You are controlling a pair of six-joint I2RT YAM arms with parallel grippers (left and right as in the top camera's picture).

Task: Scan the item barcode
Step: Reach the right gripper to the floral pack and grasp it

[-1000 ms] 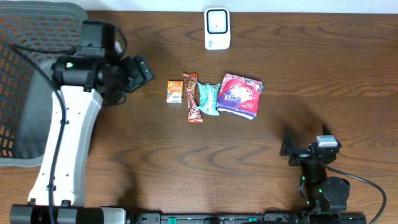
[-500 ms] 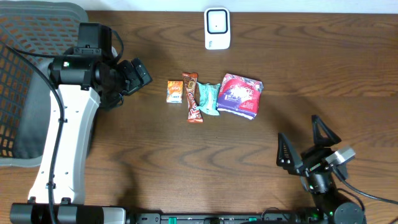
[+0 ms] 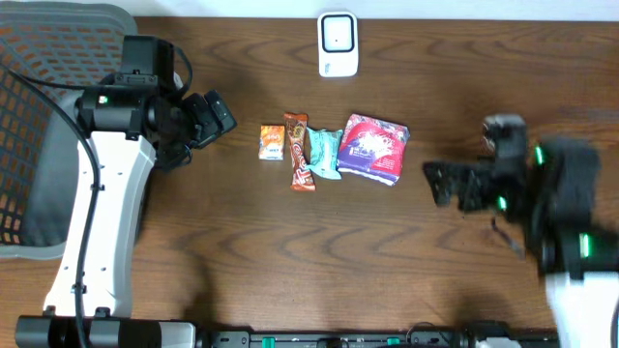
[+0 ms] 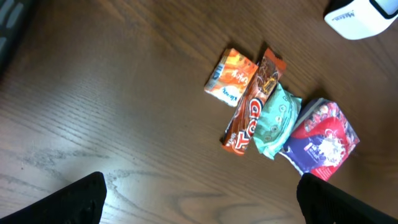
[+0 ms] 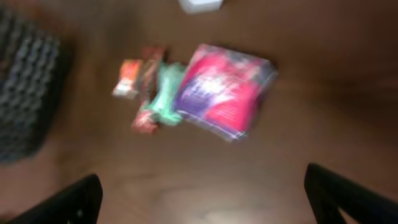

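While the left fingers and right fingers stand spread and hold nothing, four snacks lie in a row toward the tabletop's far edge, near the scanner. Nothing is lifted yet; picking and scanning are left.

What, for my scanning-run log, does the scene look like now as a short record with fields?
items: orange packet, brown bar, teal packet, red-purple pouch, side by side in a row
scanner: white scanner, beyond the row, at the far edge
basket: mesh basket, on the left side
left gripper: open, empty, apart from the orange packet
right gripper: open, empty, apart from the red-purple pouch, blurred
progress: no item picked up yet
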